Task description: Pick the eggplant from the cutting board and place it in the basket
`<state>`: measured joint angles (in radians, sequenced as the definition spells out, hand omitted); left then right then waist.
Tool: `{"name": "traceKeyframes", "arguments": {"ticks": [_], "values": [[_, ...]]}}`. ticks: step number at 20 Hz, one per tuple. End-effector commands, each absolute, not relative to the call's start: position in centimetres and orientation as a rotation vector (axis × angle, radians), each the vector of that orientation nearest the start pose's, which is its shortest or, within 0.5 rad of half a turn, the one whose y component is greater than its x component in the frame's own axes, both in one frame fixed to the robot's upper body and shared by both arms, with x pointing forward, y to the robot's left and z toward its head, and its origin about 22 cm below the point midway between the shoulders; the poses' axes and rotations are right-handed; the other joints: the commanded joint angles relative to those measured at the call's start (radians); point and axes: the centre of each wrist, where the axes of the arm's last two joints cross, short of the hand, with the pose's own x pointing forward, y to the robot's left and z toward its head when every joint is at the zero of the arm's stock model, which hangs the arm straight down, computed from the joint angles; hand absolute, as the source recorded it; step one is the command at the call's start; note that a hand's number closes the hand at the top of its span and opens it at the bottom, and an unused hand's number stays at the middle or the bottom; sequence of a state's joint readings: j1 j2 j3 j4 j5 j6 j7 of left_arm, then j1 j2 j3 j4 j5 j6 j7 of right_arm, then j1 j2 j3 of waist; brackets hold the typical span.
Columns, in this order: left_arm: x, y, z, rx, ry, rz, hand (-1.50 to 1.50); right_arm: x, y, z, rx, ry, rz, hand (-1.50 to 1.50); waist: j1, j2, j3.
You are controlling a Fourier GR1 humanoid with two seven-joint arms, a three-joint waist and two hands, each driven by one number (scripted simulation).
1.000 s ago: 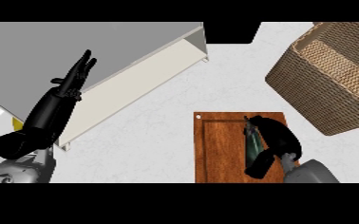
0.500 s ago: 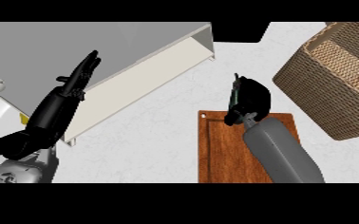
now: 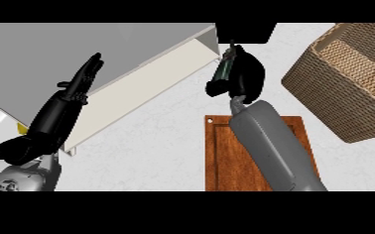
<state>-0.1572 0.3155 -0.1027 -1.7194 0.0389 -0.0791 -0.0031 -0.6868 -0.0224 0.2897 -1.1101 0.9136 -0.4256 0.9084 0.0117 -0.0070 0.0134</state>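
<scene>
Left edge: the left hand (image 3: 79,83) rests in front of a large grey slab (image 3: 110,44), its fingers (image 3: 93,63) straight, close together and pointing away from the viewer, holding nothing. The slab fills the upper left of the view. A cream-coloured side face (image 3: 147,84) runs slantwise along its near edge, ending at a corner close to the middle.

Centre: the white, faintly veined bench (image 3: 161,129) carries a brown wooden cutting board (image 3: 219,158), which has a small hole near its far left corner. The grey right forearm (image 3: 273,146) lies lengthwise over the board and hides much of it. Beyond the board's far edge, the right hand (image 3: 247,77) has its fingers curled round the eggplant (image 3: 222,71). The eggplant shows as a dark, narrow body on the hand's left side. It is off the board, between the slab's corner and the basket, and not over the basket. A black square patch (image 3: 245,32) lies just beyond the hand.

Right: the woven wicker basket (image 3: 330,84) stands on the bench, apart from the hand and cut off by the right edge.
</scene>
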Motion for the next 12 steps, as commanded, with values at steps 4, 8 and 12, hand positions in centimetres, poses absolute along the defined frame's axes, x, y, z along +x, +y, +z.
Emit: {"name": "traceKeyframes", "arguments": {"ticks": [4, 8, 12], "values": [[26.3, 27.5, 6.2, 0.058, -1.685, -0.371, 0.00, 35.8, -6.7, 13.8, -1.043, -1.503, 0.082, 1.50, -0.018, 0.002, -0.015], [26.5, 26.9, 5.5, 0.061, -1.691, -0.380, 0.00, 34.8, -6.8, 15.4, -1.054, -1.500, 0.000, 1.50, -0.022, 0.004, -0.014], [26.4, 25.4, 5.6, 0.026, -1.686, -0.368, 0.00, 35.4, -6.6, 19.9, -1.142, -1.421, -0.015, 1.50, -0.024, 0.003, -0.015]]}}
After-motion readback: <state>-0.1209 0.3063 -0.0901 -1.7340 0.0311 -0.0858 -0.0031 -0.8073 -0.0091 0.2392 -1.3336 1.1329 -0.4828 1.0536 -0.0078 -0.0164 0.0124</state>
